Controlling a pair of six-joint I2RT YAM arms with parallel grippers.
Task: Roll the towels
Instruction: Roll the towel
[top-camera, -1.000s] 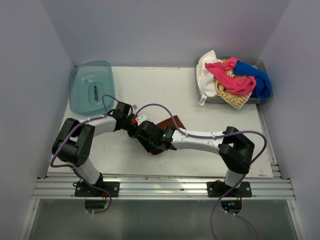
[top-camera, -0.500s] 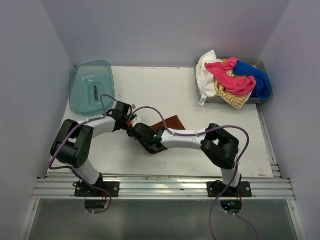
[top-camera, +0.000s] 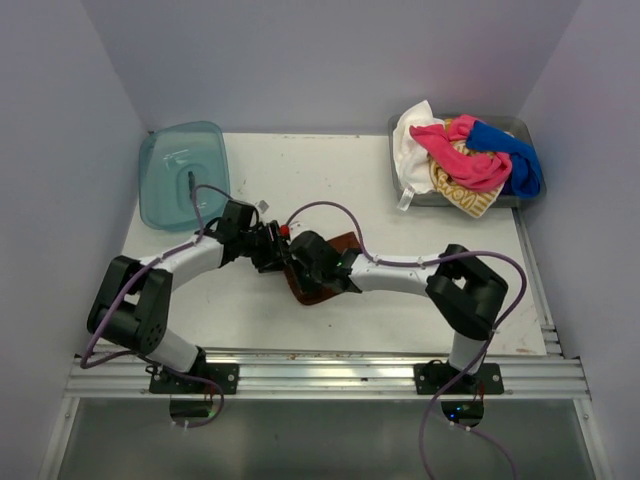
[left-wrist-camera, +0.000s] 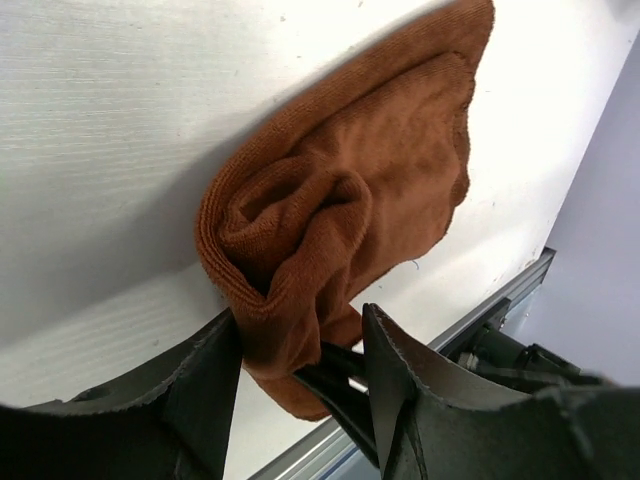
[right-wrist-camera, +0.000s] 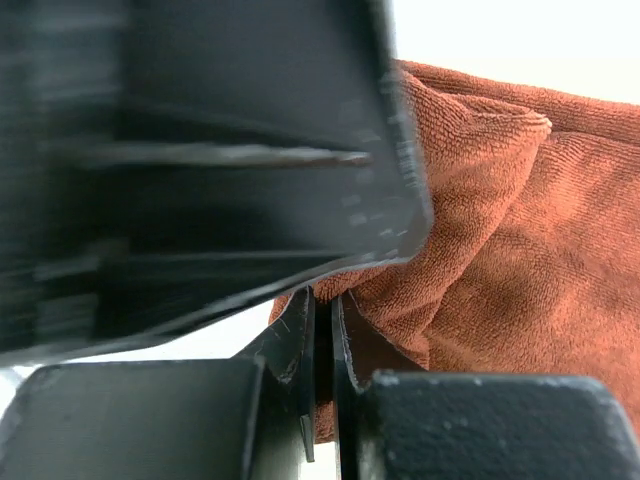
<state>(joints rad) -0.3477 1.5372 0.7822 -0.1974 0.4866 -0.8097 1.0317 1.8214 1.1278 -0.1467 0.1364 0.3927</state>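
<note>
A rust-brown towel (left-wrist-camera: 350, 200) lies half rolled on the white table, its rolled end toward my left wrist camera. In the top view the towel (top-camera: 346, 244) shows only at its edges beneath the two wrists. My left gripper (left-wrist-camera: 300, 345) is open, its fingers (left-wrist-camera: 205, 390) standing either side of the rolled end. My right gripper (right-wrist-camera: 323, 325) is shut on a fold of that towel, reaching in between the left fingers. More towels, pink (top-camera: 462, 162), blue (top-camera: 512, 155), white (top-camera: 410, 140) and yellow-striped (top-camera: 462, 198), are heaped at the back right.
The heap sits in a grey bin (top-camera: 520, 124) at the back right corner. A translucent teal tray (top-camera: 180, 175) lies at the back left. Grey walls close in both sides, and a metal rail (top-camera: 320, 375) runs along the near edge.
My left gripper has opened from shut. My right gripper has closed on the rust-brown towel. My left gripper has risen slightly.
</note>
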